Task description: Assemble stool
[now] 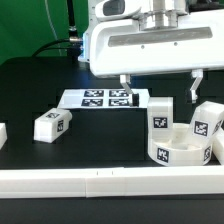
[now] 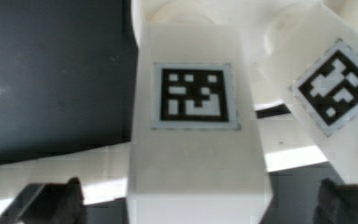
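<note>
Wrist view gives us the tool [image 2: 202,203] spread wide and gripping nothing, its dark fingertips [image 2: 48,202] standing clear on either side of an upright white plastic rectangular leg block [image 2: 197,150] bearing a black-and-white square tag. Exterior view shows us that block standing in the white round ring-shaped seat disc [image 1: 180,155] on the black worktop [image 1: 100,140]. A second leg block [image 1: 205,125] tilts just beside it. A third leg block [image 1: 50,125] lies well apart, toward the exterior view's left.

Marker board [image 1: 100,97] flat on black table [image 1: 40,85]; white border rail [image 1: 60,180] along near edge
</note>
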You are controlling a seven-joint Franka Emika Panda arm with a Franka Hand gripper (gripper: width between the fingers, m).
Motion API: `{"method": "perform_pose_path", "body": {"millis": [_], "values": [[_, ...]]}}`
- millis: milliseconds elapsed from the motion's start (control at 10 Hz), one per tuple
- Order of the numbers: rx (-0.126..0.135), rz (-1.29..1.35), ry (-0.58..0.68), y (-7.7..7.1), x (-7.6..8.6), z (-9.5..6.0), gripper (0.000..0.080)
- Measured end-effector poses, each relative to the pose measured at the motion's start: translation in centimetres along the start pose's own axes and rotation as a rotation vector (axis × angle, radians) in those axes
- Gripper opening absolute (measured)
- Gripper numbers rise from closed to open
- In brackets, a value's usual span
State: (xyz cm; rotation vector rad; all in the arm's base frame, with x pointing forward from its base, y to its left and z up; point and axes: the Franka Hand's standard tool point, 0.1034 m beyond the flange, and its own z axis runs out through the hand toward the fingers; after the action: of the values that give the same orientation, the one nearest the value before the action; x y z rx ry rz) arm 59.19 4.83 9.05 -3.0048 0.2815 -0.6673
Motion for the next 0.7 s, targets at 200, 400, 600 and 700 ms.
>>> {"method": "perform_pose_path", "body": {"millis": [200, 400, 600, 700], "values": [[0.006, 0.006, -0.087, -0.1, -0.7, 0.3, 0.0649], [0.012, 0.014, -0.224, 0.0, -1.0, 0.6, 0.0649], [0.015, 0.027, -0.368, 0.5, -1.2, 0.8, 0.0649], [0.015, 0.028, -0.395, 0.5, -1.5, 0.9, 0.0649]]}}
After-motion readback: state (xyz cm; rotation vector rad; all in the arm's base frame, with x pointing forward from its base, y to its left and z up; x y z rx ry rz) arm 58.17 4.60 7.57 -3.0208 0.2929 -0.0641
